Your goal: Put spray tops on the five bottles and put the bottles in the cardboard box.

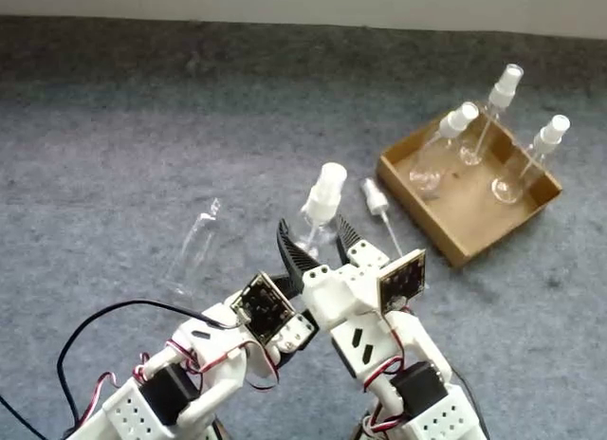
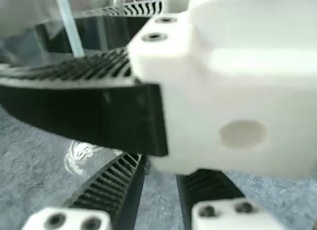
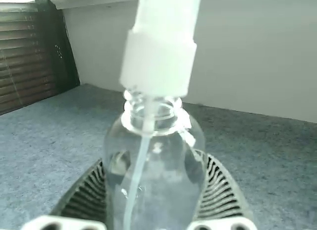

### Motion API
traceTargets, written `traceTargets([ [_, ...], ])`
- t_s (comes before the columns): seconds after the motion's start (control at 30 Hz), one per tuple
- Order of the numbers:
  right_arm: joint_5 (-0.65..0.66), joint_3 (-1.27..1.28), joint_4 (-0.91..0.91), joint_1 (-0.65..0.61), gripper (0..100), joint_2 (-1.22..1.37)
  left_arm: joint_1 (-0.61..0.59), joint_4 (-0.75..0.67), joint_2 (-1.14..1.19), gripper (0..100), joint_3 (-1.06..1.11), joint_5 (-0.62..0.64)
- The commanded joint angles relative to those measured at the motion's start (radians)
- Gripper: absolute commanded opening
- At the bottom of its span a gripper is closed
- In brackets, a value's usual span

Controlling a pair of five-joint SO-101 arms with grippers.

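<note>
**High view: one bottle in the right clamp, three boxed, one bottle and one top loose**

Right gripper [image 1: 312,226] stands near table centre. Its black ribbed jaws are pressed to either side of an upright clear bottle [image 3: 153,170]. A white spray top [image 3: 158,51] sits on that bottle's neck. Its collar rides just above the threads, and its dip tube hangs down inside the glass.

Left gripper [image 2: 159,195] is tucked close against the right gripper's white body, low and to its side. It is closed. Cannot tell whether it holds anything.

Cardboard box [image 1: 467,212] sits on the far right side, close to the right arm. Three topped bottles [image 1: 434,160] stand or lean inside it.

Loose spray top [image 1: 377,203] lies on the grey carpet [image 1: 142,146] between the held bottle and the box, tube pointing toward the arms.

Bare bottle [image 1: 194,250] lies on its side, no top, on the opposite side of the held bottle from the box.
</note>
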Motion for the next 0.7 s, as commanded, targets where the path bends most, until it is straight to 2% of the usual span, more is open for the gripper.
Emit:
traceTargets([
  [0.0,0.008,0.099,0.004,-0.015,2.3,-0.022,-0.114,-0.029,-0.008,4,-0.010,-0.003],
  [0.2,0.009,0.099,0.005,-0.012,2.3,-0.022,-0.191,-0.098,-0.008,4,0.004,-0.002],
  [0.37,0.014,0.099,0.007,-0.010,2.4,-0.022,-0.199,-0.140,-0.008,4,0.033,-0.003],
  [0.53,0.166,0.107,0.008,-0.012,2.4,-0.022,-0.199,-0.138,-0.008,4,0.033,-0.003],
  [0.67,0.172,0.104,0.093,-0.010,2.5,-0.022,-0.199,-0.137,-0.008,4,0.033,-0.005],
])
